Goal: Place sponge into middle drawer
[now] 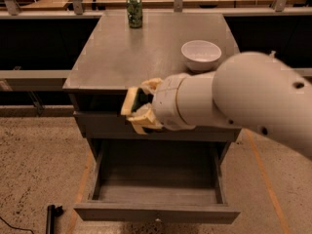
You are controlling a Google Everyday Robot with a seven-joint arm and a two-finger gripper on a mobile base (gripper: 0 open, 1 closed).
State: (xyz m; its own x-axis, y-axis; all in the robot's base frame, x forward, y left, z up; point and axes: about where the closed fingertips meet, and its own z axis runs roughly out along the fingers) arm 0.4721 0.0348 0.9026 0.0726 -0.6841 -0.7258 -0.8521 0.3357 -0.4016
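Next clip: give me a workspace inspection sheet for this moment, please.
Surface: grey cabinet top, carrying the clutter below.
Job's things: sponge gripped, level with the cabinet's front edge; middle drawer pulled open, nothing seen inside.
Clutter: green can at the back; white bowl at right.
Grippers: gripper shut on sponge, above the open drawer.
Cables: thin dark cable on floor, lower left.
Surroundings: speckled floor; black object lower left.

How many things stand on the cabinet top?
2: green can at back left, white bowl at right; the arm may hide more. The hand, gripping the sponge, hovers over the open middle drawer.
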